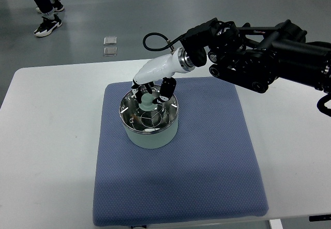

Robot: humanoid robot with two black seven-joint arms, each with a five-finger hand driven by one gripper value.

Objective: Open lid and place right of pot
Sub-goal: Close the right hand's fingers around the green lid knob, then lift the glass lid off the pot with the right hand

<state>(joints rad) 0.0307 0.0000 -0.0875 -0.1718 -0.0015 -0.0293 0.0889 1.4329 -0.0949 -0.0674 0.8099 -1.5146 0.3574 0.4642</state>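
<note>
Top view, steep look down from my side of the rig. I see a white tabletop (46,136) with a blue padded mat (207,156) laid across its middle. The pot (151,128), pale green with a metal rim, sits on the mat's upper left part. The glass lid (147,116) is on the pot, seated inside the rim, its pale green knob (147,100) at the centre.

The right arm (269,53), black and bulky, comes in from the right edge and reaches left across the mat. Its white right hand (153,81) hangs directly over the lid. The dark fingers (166,89) are curled down around the knob, one on the right side and others on the left; I read this as a grip on the knob, though actual contact is hard to confirm from this angle. The lid looks level, not lifted.

The mat to the right of the pot is bare.

On the grey floor beyond the tabletop: a person's legs and sneakers (47,25) at top left, and two small clear squares (109,45).
</note>
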